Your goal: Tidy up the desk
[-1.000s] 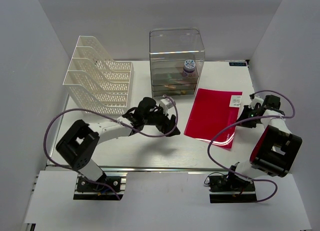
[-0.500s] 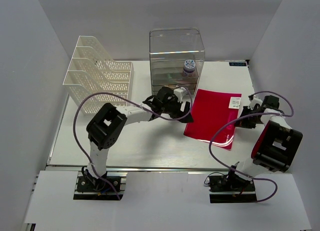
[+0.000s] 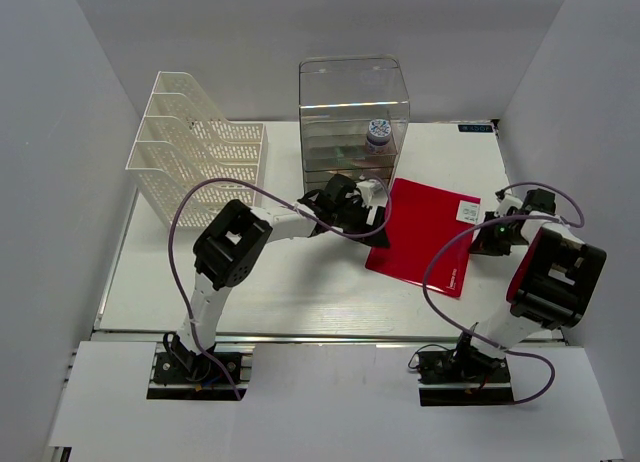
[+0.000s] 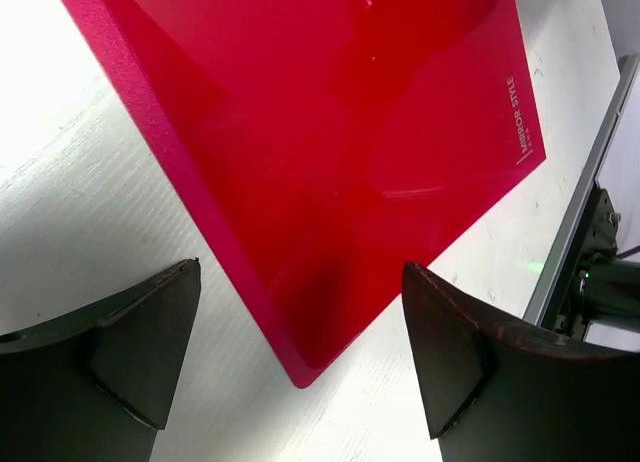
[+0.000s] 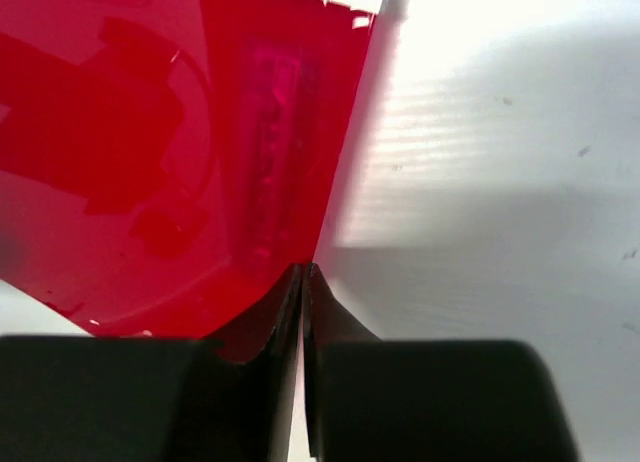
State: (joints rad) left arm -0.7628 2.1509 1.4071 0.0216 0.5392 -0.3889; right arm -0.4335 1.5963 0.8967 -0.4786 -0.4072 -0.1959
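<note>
A glossy red folder (image 3: 425, 237) lies flat on the white desk (image 3: 290, 292), right of centre. My left gripper (image 3: 365, 214) hovers over the folder's near-left corner. In the left wrist view this gripper (image 4: 300, 282) is open, and that corner of the folder (image 4: 330, 132) lies between its fingers without touching them. My right gripper (image 3: 490, 237) is at the folder's right edge. In the right wrist view its fingers (image 5: 303, 267) are shut, tips at the edge of the folder (image 5: 150, 132), one finger over the red, the other over the desk.
A white mesh file rack (image 3: 195, 167) stands at the back left. A clear plastic drawer box (image 3: 352, 122) stands at the back centre, a blue-capped bottle (image 3: 378, 132) by it. A metal rail (image 3: 330, 336) runs along the front edge. Grey walls close in both sides.
My left arm swung right from mid-desk to the folder's left corner, gripper staying open. The folder shifted slightly left and turned a little. My right gripper stayed at its right edge.
</note>
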